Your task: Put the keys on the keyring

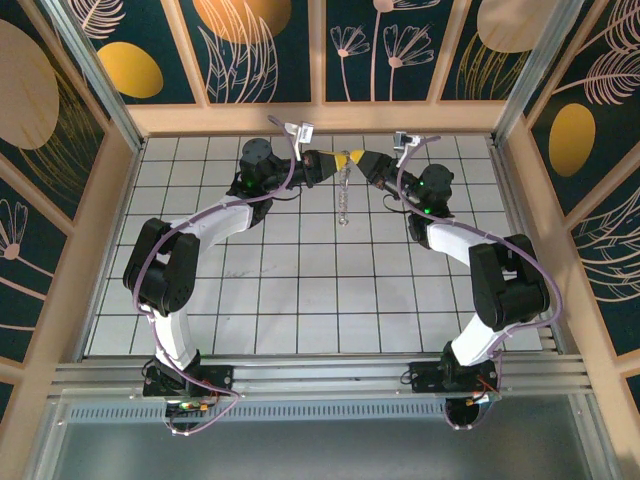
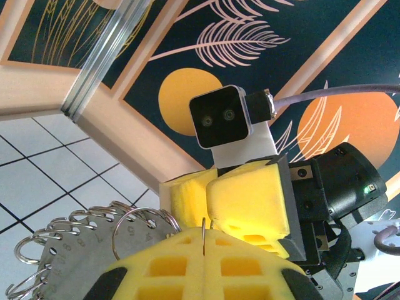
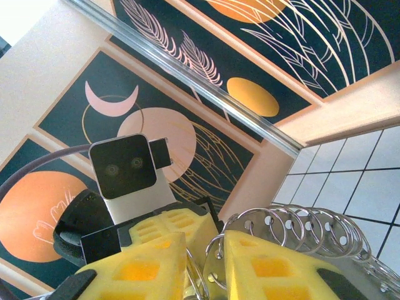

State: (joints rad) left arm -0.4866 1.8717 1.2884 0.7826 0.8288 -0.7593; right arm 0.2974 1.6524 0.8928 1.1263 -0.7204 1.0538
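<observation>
Ring [image 1: 345,196] hangs in air btwn the claws, over far-mid table [image 1: 300,300]. L claw [image 1: 336,160] clenched on its thin wire. R claw [image 1: 369,163] jaws a bit apart w/ wire in the gap; can't tell if it pinches. Ring prob light, stiff, slick metal. Small loops [image 3: 300,228] on it likely swing, so take the bare wire, not the fringe. Table tiled, flat, hard. Room tight: walls [image 1: 560,150] close, claws nose to nose
</observation>
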